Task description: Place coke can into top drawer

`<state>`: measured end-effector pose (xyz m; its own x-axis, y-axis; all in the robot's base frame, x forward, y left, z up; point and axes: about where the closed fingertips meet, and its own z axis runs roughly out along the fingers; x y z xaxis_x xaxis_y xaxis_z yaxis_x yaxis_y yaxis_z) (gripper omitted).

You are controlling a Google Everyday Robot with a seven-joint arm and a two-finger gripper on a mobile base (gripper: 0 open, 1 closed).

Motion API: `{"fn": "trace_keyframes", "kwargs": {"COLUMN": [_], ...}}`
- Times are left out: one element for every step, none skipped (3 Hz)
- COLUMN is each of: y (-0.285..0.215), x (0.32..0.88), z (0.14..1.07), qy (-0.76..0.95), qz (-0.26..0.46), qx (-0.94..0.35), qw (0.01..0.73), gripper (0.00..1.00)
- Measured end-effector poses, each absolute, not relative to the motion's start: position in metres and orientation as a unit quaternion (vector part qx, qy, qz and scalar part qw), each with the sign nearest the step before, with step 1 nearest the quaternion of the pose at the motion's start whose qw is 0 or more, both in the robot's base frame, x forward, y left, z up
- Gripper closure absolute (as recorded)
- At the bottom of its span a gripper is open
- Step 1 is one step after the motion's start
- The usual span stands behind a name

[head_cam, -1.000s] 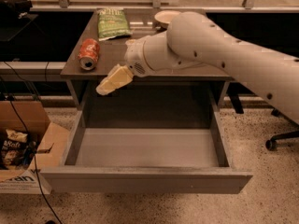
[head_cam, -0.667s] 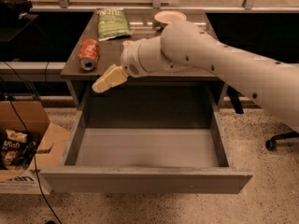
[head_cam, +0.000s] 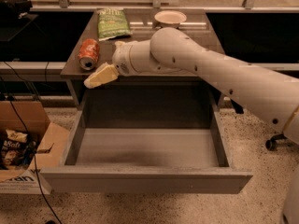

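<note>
Camera view: the coke can [head_cam: 88, 53] lies on its side at the front left corner of the cabinet top [head_cam: 198, 34], not yet grasped. Just beside it, the gripper [head_cam: 100, 75] angles toward it, likely lining up a grasp; whether it is spread or closed, one cannot tell. The top drawer [head_cam: 145, 181] stands open below, ready to take the can.

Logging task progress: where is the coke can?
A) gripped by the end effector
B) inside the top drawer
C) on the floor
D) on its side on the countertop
D: the coke can lies on its side on the countertop, with the end effector beside it at the counter's front edge.
</note>
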<state>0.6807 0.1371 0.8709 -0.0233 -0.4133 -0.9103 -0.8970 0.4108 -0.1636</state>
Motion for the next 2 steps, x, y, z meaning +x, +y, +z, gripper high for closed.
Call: {"fn": "trace_keyframes", "kwargs": {"y": [0.153, 0.167], "x": [0.692, 0.700], "z": [0.868, 0.869], "qy": [0.664, 0.654], "qz": [0.256, 0.272], "qx": [-0.485, -0.483], "qw": [0.507, 0.515], "gripper": [0.00, 0.00]}}
